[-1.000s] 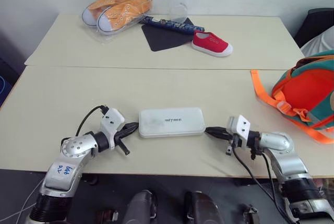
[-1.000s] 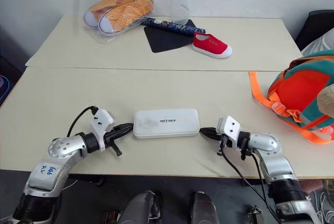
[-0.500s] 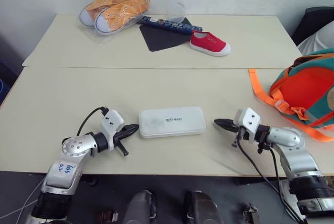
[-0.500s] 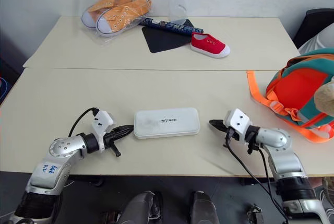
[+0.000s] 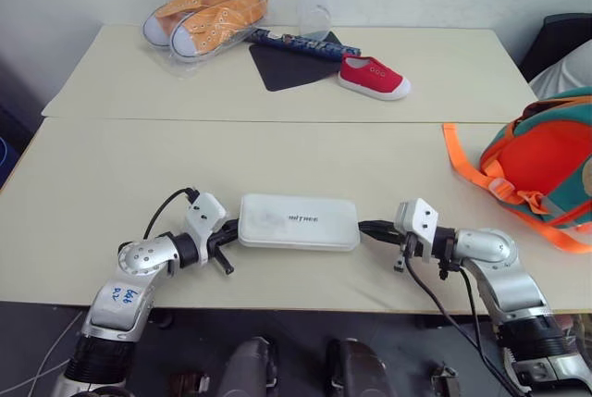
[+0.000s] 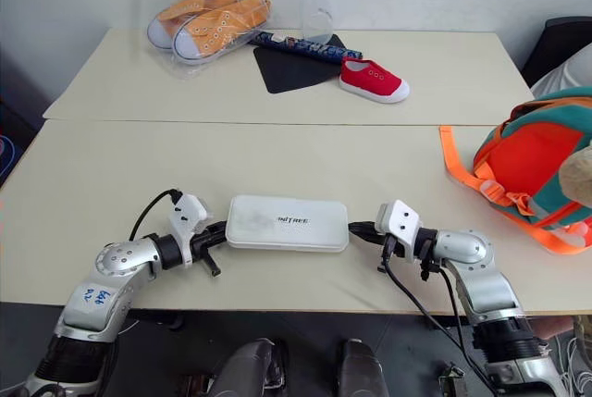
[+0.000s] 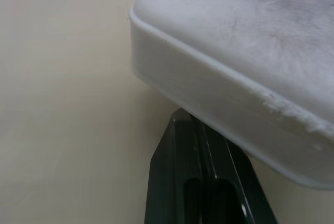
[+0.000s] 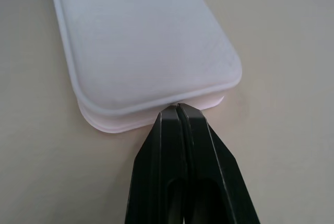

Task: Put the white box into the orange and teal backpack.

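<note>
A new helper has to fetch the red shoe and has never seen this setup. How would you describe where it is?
Look at the far table, the one behind the table with the white box. Near its middle a dark mat lies, and the red shoe sits at the mat's right corner. It is single and red; the orange sneakers are a bagged pair.

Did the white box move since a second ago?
Yes. The white box slid a bit toward the robot's left, away from the orange and teal backpack, judged against the table seam.

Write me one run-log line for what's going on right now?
left gripper: shut, tip against white box end | right gripper: shut, tip against opposite end | box: squeezed between both | orange and teal backpack: on table, robot's right
</note>
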`<state>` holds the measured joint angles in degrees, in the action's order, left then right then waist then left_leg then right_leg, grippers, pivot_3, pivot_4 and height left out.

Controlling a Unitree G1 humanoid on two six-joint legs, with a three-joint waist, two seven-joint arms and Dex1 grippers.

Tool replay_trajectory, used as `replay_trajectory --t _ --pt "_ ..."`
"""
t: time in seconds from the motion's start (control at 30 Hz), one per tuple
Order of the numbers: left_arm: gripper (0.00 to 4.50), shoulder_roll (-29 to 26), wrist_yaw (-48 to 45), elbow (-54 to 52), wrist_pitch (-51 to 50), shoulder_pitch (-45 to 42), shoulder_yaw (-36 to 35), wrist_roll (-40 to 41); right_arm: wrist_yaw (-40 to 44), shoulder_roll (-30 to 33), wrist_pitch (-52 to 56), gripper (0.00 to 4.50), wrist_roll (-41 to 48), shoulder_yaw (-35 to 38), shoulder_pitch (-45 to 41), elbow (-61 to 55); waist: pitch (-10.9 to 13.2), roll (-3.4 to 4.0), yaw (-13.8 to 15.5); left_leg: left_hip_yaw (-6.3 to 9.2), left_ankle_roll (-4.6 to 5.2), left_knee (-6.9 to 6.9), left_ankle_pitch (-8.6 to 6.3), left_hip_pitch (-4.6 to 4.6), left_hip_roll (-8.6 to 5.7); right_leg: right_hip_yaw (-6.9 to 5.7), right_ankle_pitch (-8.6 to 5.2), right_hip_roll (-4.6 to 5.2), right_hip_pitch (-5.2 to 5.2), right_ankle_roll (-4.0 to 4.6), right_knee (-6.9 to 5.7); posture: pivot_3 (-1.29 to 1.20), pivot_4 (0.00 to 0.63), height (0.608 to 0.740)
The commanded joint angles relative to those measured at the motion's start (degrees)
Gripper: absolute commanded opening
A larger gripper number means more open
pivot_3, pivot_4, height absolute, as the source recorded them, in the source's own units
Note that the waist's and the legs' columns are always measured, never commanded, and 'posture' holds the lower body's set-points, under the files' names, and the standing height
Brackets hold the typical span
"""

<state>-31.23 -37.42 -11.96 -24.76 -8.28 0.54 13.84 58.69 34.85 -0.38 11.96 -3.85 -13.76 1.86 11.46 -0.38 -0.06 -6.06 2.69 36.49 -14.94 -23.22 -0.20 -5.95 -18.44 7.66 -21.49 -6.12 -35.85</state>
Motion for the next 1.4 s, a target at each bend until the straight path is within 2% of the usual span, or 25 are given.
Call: replay_trajectory --t 0.03,0.17,0.23,0.27,0.4,0.5,0.6,0.73,0.9,1.17,1.37,1.4 --pt "0.03 -1.9 -1.01 -1.85 0.09 1.09 -1.35 0.17 -0.82 1.77 0.13 0.01 0.98 2.74 1.05 -2.76 0.0 0.0 0.01 0.0 -0.01 0.0 0.0 0.0 0.0 0.0 0.0 0.0 0.0 0.0 0.0 0.0 0.15 0.74" --pt "0.03 -5.04 -3.06 -1.25 -2.67 2.74 -4.51 2.39 -0.79 3.14 0.18 0.01 1.29 4.01 1.43 -2.59 0.0 0.0 -0.14 0.0 -0.02 0.0 -0.01 0.01 0.0 0.01 0.0 0.0 -0.01 0.0 0.02 0.0 0.15 0.74" --pt "0.03 -7.7 -5.34 -1.45 -8.69 3.7 -6.95 6.19 -0.66 3.67 0.18 0.01 1.39 4.44 1.35 -2.23 0.0 0.0 -0.23 -0.01 -0.03 0.0 -0.02 0.03 0.02 0.02 0.0 0.0 -0.01 0.0 0.02 0.0 0.15 0.74" --pt "0.2 -9.01 -6.7 -1.42 -12.96 3.78 -8.59 9.23 -0.53 3.93 0.09 0.0 1.47 4.62 1.32 -1.98 0.0 0.0 -0.25 -0.01 -0.06 0.0 -0.03 0.04 0.05 0.01 0.0 -0.01 -0.01 0.0 0.03 0.0 0.15 0.74" --pt "1.22 -14.3 -12.5 2.29 -39.68 -0.72 -14.78 26.74 0.38 4.69 -0.62 0.0 1.25 4.66 0.58 -0.49 0.0 0.0 -0.26 0.0 -0.08 0.0 -0.02 0.05 0.09 0.01 -0.01 -0.04 -0.02 0.01 -0.01 0.0 0.15 0.74" --pt "2.12 -14.15 -10.26 7.93 -55.02 -8.7 -17.23 31.79 1.04 4.84 -1.36 0.0 0.88 4.18 -0.42 0.61 0.0 0.0 0.19 0.03 -0.08 0.0 0.0 0.04 0.04 0.0 -0.01 -0.03 -0.01 0.01 -0.02 0.0 0.15 0.74" --pt "3.1 -8.87 -6.59 15.56 -61.55 -17.77 -20.63 33.46 2.22 4.9 -1.68 0.0 0.66 3.51 -2.06 2.36 0.01 -0.03 0.25 0.11 -0.05 0.12 0.01 0.0 -0.02 -0.01 -0.01 -0.03 0.02 0.01 -0.08 0.0 0.15 0.74" --pt "4.37 -7.97 -7.04 21.02 -66.35 -23.02 -15.86 34.06 5.05 5.9 -3.15 0.0 -0.44 2.13 -4.87 6.05 0.0 -0.05 -0.24 0.08 -0.04 0.34 0.01 -0.05 0.0 -0.02 -0.01 -0.13 0.06 0.01 -0.24 0.0 0.15 0.74" --pt "4.47 -7.96 -4.18 28.6 -67.74 -28.69 -5.45 34.0 8.27 6.27 -3.84 0.0 -1.53 0.3 -6.9 8.28 0.0 -0.06 -0.24 0.02 -0.05 0.48 0.0 -0.05 0.08 0.03 -0.01 -0.2 0.06 0.0 -0.22 0.0 0.15 0.74" --pt "4.47 -0.13 1.74 36.86 -67.74 -34.65 -5.97 36.53 8.39 2.6 -3.07 0.0 -1.42 -2.48 -8.38 7.8 0.0 -0.06 0.85 0.09 -0.01 0.67 -0.03 -0.03 -0.02 0.05 -0.01 -0.05 0.14 0.0 -0.21 0.0 0.15 0.74" --pt "4.47 1.66 3.83 41.48 -67.74 -37.97 -3.52 43.08 7.45 0.28 -2.93 0.0 -2.13 -3.84 -9.11 7.85 0.0 -0.06 1.03 0.09 0.0 0.67 -0.03 -0.04 -0.03 0.04 -0.01 -0.06 0.13 0.0 -0.22 0.0 0.15 0.74" --pt "4.29 1.96 4.1 42.03 -67.74 -38.73 -3.57 43.43 7.41 0.2 -2.96 0.0 -2.23 -3.89 -9.14 7.93 0.0 -0.07 1.04 0.07 0.0 0.67 -0.03 -0.05 -0.03 0.05 -0.01 -0.06 0.13 0.0 -0.21 0.0 0.15 0.74"
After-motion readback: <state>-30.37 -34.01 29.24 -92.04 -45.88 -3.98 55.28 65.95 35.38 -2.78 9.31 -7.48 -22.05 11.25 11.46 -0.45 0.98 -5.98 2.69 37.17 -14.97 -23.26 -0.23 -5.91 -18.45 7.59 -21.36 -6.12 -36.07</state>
